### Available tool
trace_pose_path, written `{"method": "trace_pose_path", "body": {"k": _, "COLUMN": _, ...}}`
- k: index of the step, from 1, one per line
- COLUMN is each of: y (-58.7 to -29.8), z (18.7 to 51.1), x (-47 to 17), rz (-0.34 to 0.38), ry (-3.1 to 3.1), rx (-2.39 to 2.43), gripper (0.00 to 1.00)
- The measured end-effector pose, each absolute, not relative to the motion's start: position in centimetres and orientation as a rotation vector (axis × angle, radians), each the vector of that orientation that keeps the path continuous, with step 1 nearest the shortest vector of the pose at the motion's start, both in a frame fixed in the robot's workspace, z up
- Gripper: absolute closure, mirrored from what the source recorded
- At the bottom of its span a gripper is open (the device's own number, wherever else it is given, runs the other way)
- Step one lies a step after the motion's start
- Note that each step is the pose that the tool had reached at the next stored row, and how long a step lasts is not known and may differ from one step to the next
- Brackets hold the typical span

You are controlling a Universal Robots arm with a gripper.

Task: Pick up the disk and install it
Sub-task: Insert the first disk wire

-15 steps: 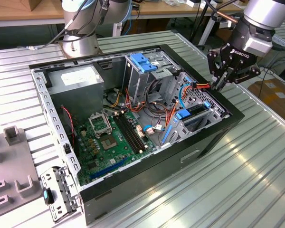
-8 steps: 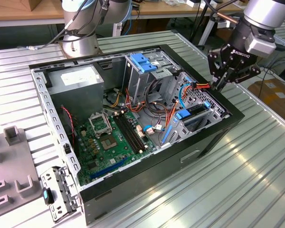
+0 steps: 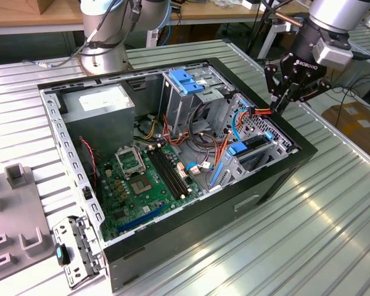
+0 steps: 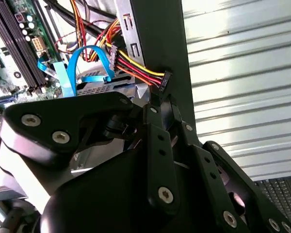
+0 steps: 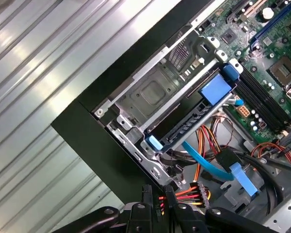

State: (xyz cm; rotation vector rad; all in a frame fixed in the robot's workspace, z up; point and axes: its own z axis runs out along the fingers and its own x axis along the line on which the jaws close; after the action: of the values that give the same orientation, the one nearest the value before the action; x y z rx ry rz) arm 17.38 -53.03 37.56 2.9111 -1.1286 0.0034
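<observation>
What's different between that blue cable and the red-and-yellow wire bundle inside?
The blue cable is one flat band; the wire bundle is several thin strands. The blue cable is a single colour; the wire bundle mixes red, yellow and black. Both run inside the open computer case.

The arm (image 3: 333,18) was silver-grey and rounded, with a black cable (image 3: 365,55) at its wrist. Its tool (image 3: 288,98) was matte black with white lettering, its jointed links studded with small silver screws (image 4: 166,195).
</observation>
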Motion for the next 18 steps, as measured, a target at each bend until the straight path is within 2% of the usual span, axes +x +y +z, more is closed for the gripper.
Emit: {"method": "trace_pose_path", "body": {"k": 18, "y": -52.44, "z": 37.21, "x": 17.58, "rz": 0.02, "ry": -0.986, "rx": 2.966, "gripper": 0.76}}
